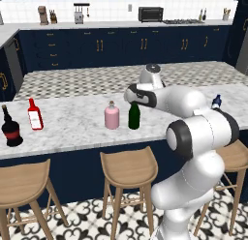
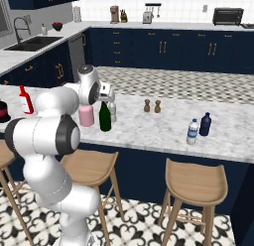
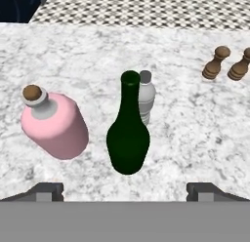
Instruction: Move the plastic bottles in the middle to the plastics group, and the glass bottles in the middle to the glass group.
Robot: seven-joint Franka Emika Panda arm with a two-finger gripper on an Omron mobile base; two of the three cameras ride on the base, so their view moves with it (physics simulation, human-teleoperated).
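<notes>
The green wine bottle (image 3: pixel 128 136) is seen upright mid-counter, with the small grey plastic bottle (image 3: pixel 145 97) just behind it and the pink flask (image 3: pixel 54 125) beside it. The gripper (image 3: pixel 125 191) is held above them, angled down, jaws spread wide and empty. Two brown shakers (image 3: pixel 228 63) are set close together

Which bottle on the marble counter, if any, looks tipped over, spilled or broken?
None does. The pink flask, green wine bottle and small pale bottle behind it all stand upright in the middle, as do the red bottle and black bottle. No spill shows on the counter.
</notes>
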